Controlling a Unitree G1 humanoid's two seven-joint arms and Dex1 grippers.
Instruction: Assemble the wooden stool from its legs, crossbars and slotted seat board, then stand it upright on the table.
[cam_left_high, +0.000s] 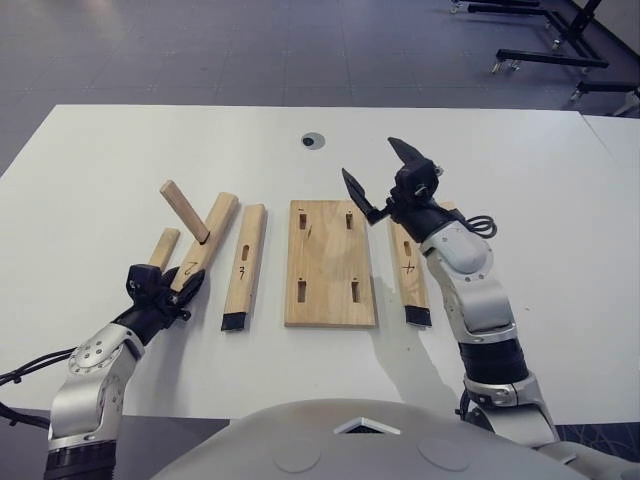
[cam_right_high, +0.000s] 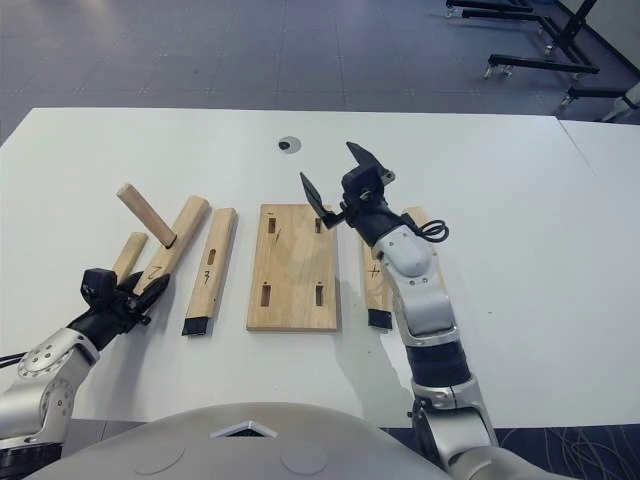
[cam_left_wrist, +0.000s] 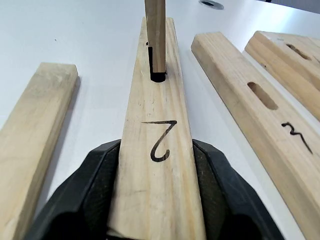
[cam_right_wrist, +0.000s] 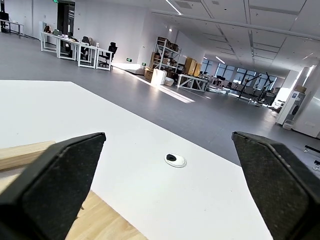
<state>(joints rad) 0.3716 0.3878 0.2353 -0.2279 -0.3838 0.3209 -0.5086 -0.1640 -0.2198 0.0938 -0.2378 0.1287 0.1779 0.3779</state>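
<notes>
Left gripper (cam_left_high: 165, 285) is closed on the near end of the leg marked 2 (cam_left_high: 208, 240), one finger on each side face. The leg lies flat on the table (cam_left_high: 100, 160). A crossbar (cam_left_high: 185, 211) stands tilted in the leg's slot. A short piece (cam_left_high: 163, 247) lies just to its left and another slotted leg (cam_left_high: 245, 265) to its right.

Right gripper (cam_left_high: 368, 158) is spread wide and holds nothing, raised over the far right corner of the seat board (cam_left_high: 330, 265). A further leg (cam_left_high: 410, 275) lies beside the board, under that arm.

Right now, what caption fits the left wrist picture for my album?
Left pincer grips the leg marked 2, a crossbar stuck in its slot.
</notes>
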